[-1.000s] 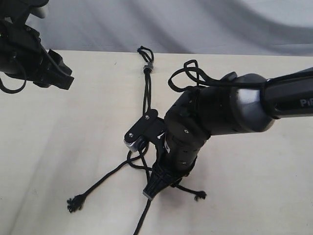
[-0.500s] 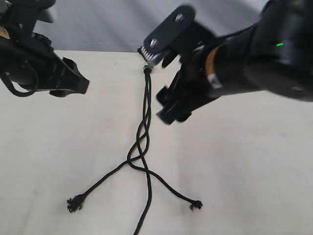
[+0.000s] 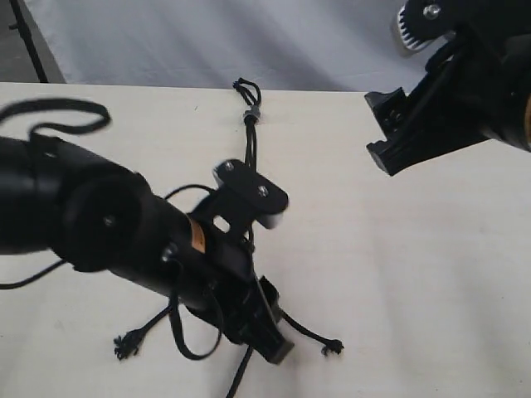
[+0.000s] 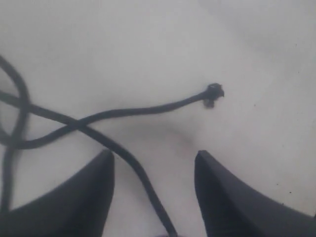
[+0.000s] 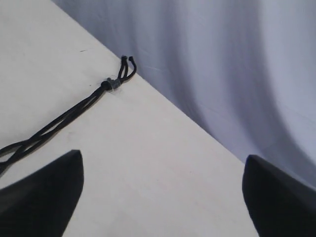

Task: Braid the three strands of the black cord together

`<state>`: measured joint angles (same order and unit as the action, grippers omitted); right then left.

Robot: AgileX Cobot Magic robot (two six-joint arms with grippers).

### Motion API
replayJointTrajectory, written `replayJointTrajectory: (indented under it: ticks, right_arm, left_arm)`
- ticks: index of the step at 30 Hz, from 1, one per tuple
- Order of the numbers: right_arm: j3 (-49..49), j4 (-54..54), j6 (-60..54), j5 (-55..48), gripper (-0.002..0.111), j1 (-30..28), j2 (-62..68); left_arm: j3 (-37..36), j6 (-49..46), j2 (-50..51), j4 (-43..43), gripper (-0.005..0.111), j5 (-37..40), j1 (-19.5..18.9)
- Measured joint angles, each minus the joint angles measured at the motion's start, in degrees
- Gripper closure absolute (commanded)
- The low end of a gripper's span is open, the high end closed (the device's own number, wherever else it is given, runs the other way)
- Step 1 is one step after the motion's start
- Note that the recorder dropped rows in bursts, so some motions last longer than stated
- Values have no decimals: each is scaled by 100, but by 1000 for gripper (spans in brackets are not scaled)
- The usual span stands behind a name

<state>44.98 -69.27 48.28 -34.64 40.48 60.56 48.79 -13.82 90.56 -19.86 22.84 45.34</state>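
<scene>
The black cord lies on the pale table, with its grey band (image 3: 251, 110) and short loop (image 3: 246, 87) at the far edge. The band (image 5: 113, 84) also shows in the right wrist view. Below it the three strands twist, then spread apart. One knotted tip (image 3: 126, 344) lies left, another (image 3: 333, 347) right, and the third strand (image 3: 236, 381) runs off the bottom. My left gripper (image 3: 261, 265) hangs open low over the crossing strands. In its wrist view a strand (image 4: 143, 182) passes between the fingers, with a knotted tip (image 4: 214, 94) beyond. My right gripper (image 3: 398, 83) is open and raised at the upper right, holding nothing.
The pale table (image 3: 398, 274) ends at its far edge against a grey cloth backdrop (image 3: 207, 41). The left arm's bulky body (image 3: 99, 220) and a loose black cable (image 3: 58, 108) cover the table's left part and hide the middle of the cord.
The right arm lifted off the cord's middle and withdrew to the upper right. The left arm swung from the upper left down over the spread strands.
</scene>
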Motion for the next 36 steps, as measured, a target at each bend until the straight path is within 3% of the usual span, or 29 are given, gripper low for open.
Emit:
replayJointTrajectory:
  ticks: [12,15,18,19,21,22,28,31,36]
  right_arm:
    - [-25,-614,732,10,27,0,-55]
    - [-101,-625,761,37,27,0,-55]
    - [-113,-636,776,245,27,0,-55]
    - [-113,-636,774,293,27,0,-55]
    - [-113,-636,779,353,27,0,-55]
    - [-113,-636,779,353,27,0,-55]
    - [-113,-636,801,353,27,0,-55]
    - [-113,-636,847,353,27,0,-55]
    - [-113,-636,855,362,27,0,-55]
  left_arm:
    - [0,709,1070,305,58,-175,562]
    - [0,2328,1210,1825,58,78,573]
    - [11,2918,1268,2241,62,187,573]
    - [10,2919,1280,2241,70,202,573]
    - [10,2751,1303,2123,102,212,573]
    - [21,2633,1311,2047,106,212,573]
    - [298,2257,1379,1986,107,835,573]
    - [709,2145,1465,2485,107,1723,573]
    - [1068,2121,1465,3689,107,2433,573]
